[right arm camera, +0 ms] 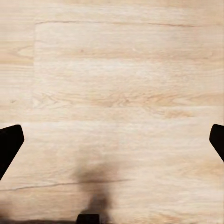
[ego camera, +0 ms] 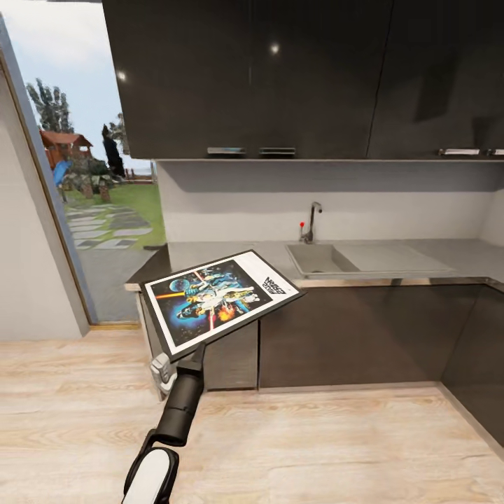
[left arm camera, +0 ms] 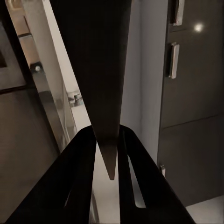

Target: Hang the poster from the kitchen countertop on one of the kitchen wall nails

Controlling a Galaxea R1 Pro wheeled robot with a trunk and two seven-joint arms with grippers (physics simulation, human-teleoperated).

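The poster (ego camera: 220, 297), black-framed with a white border and blue artwork, hangs tilted in the air in front of the counter's left end. My left gripper (ego camera: 198, 351) is shut on its lower edge from below. In the left wrist view the poster (left arm camera: 100, 70) appears edge-on as a dark wedge pinched between the fingers (left arm camera: 86, 154) of the left gripper (left arm camera: 108, 140). The kitchen countertop (ego camera: 434, 253) is a light-grey slab with a sink (ego camera: 320, 259) and a chrome tap (ego camera: 311, 222). My right gripper (right arm camera: 112, 140) is open over bare wooden floor. The wall nails are out of view.
Dark upper cabinets (ego camera: 280, 77) hang over the counter, and dark base cabinets (ego camera: 350, 336) stand below it. A glass door (ego camera: 91, 189) to a garden is at the left. The counter turns forward at the right (ego camera: 483, 364). Light wooden floor (ego camera: 315, 448) spreads in front.
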